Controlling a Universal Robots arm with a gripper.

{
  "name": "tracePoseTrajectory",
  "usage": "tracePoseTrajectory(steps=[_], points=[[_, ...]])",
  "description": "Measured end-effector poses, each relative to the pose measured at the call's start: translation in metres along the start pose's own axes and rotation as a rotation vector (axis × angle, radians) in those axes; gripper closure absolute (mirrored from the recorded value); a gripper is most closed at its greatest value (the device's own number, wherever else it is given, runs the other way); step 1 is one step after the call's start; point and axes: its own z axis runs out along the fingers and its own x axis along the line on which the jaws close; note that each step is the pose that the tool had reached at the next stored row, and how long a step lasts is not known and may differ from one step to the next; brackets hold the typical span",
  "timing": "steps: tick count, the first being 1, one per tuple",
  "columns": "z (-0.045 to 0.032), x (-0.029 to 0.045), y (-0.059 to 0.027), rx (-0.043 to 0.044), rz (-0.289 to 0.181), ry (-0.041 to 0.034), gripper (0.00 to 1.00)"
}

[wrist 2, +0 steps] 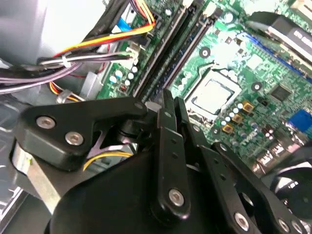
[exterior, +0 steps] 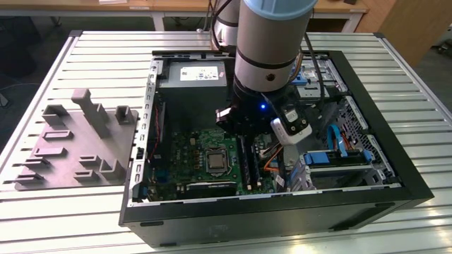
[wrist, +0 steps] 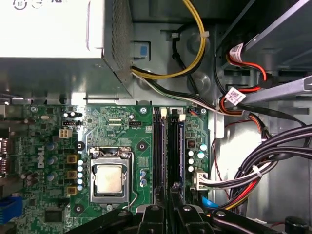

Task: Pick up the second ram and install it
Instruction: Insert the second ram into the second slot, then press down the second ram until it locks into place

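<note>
My gripper (wrist: 171, 191) is down inside the open computer case (exterior: 367, 180), above the green motherboard (exterior: 190, 153). In both wrist views its two black fingers (wrist 2: 163, 117) stand close together with nothing sticking out between them. The tips (wrist 2: 168, 100) hover at one end of a long socket. A narrow dark blue-black stick, the second ram (wrist: 174, 151) (wrist 2: 181, 56), lies edge-on in that socket. Whether the tips touch it I cannot tell. A second long dark socket (wrist: 158, 151) runs right beside it.
The processor (wrist: 108, 178) sits next to the sockets and the grey power supply (wrist: 48, 44) lies beyond them. Bundled cables (wrist: 263, 161) and the drive cage (exterior: 339, 159) crowd the other side. A grey holder block (exterior: 78, 143) stands on the slatted table at the exterior view's left.
</note>
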Motion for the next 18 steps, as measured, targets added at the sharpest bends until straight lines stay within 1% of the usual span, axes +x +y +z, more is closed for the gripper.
tracePoseTrajectory(steps=[1, 3, 12, 14, 15, 18], points=[[-0.0001, 0.0, 0.0, 0.0002, 0.0, 0.0, 0.81], [-0.0011, 0.0, 0.0, 0.0033, 0.0, 0.0, 0.81], [-0.0015, 0.0, 0.0, 0.0045, 0.0, 0.0, 0.81], [-0.0016, 0.0, 0.0001, 0.0047, 0.0, 0.0, 0.83], [-0.0016, 0.0, 0.0001, 0.0049, 0.0, 0.0, 0.89], [-0.0018, 0.0, 0.0001, 0.0052, 0.0, 0.0, 0.9]])
